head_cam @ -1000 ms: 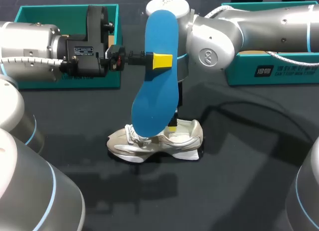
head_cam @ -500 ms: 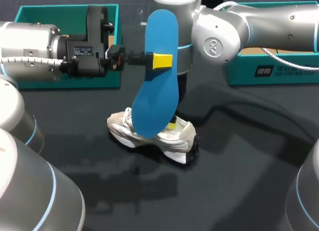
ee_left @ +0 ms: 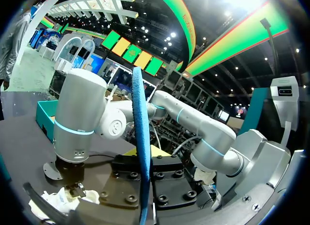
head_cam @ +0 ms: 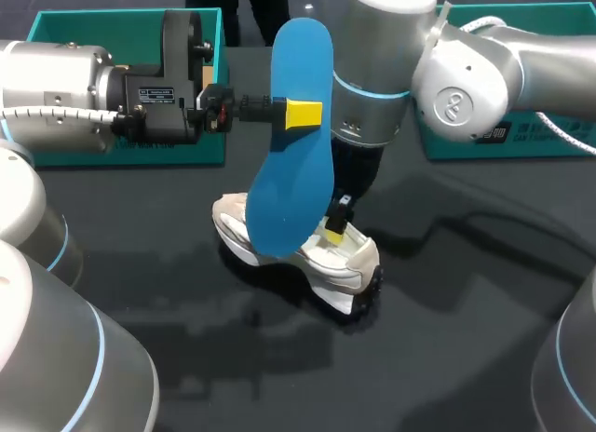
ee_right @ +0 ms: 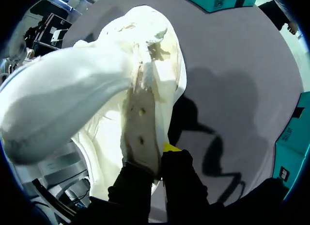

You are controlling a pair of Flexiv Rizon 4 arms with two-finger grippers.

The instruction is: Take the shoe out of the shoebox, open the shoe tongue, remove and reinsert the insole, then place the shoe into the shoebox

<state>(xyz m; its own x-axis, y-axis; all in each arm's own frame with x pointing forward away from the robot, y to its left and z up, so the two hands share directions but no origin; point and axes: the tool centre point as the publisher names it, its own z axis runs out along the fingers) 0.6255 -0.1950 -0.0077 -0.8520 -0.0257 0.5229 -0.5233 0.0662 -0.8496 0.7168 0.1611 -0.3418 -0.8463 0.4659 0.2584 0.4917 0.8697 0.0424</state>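
Two grippers are loaded. Our right gripper (head_cam: 335,231) points down, jaws clamped on the white shoe (head_cam: 349,264) at mid-table; its wrist view and the head view show that pinch. Higher up, our level left gripper (head_cam: 300,114) clamps the upright blue insole (head_cam: 296,171).

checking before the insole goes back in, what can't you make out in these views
Head view: the insole covers the middle of the shoe and part of the right end effector.
Right wrist view: the shoe's fabric hides one yellow tip.
Head view: the left arm blocks most of the left shoebox's inside.
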